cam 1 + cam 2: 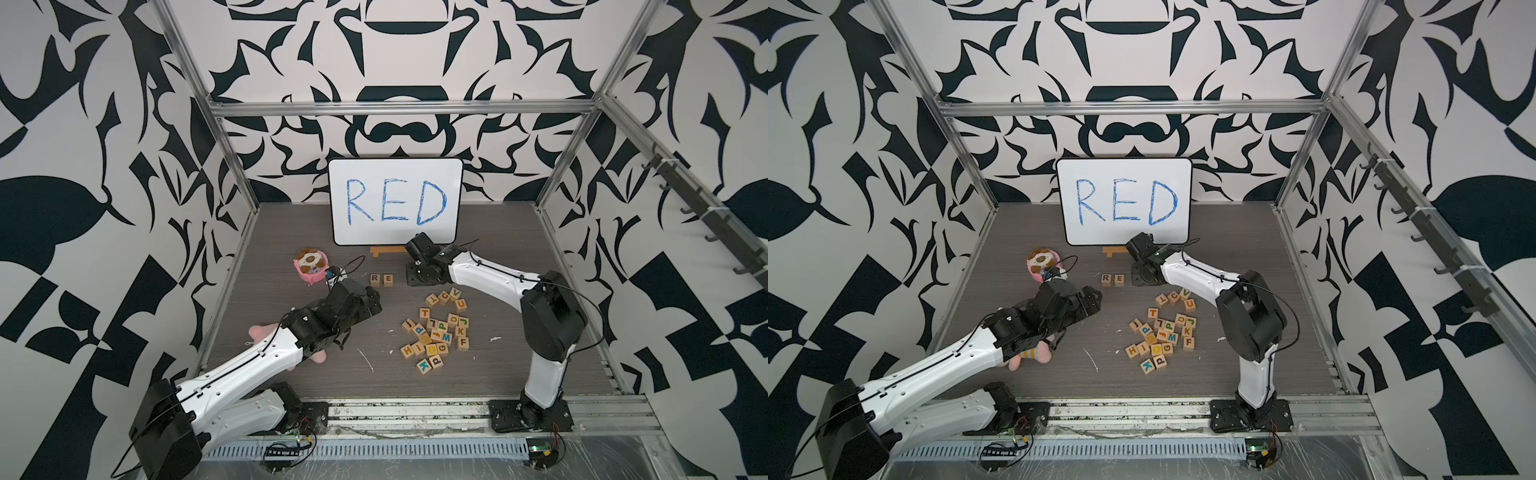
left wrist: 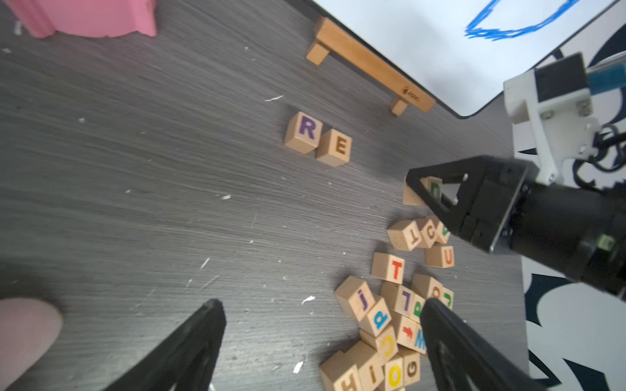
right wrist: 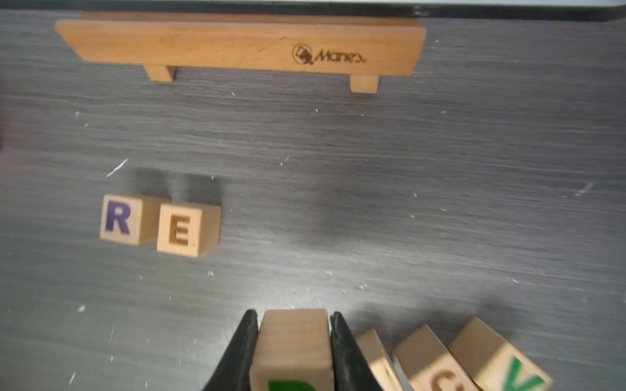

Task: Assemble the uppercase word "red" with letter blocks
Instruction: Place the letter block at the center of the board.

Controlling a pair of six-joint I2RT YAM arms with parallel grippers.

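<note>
Grey wood-grain tabletop (image 3: 440, 203) carries the R block (image 3: 120, 219) and the E block (image 3: 183, 230), touching in a row. Your right gripper (image 3: 294, 318) pinches the D block (image 3: 293, 342) beside the pile of spare blocks (image 1: 436, 332). The free spot beside E faces that gripper, so the right arm is nearer. Your left gripper (image 2: 321, 304) hangs spread and empty.

— Where do the letters stand?

— I see the R block (image 3: 121, 219), purple letter up, touching the E block (image 3: 184, 230), brownish letter up. E sits slightly out of line.

— And D?

— The D block (image 3: 293, 342), pale wood with a green letter, is pinched in the right gripper (image 3: 294, 314). There's a gap between it and E. It's just beside the loose letter blocks (image 1: 436, 328), which lie jumbled, several tilted.
</note>
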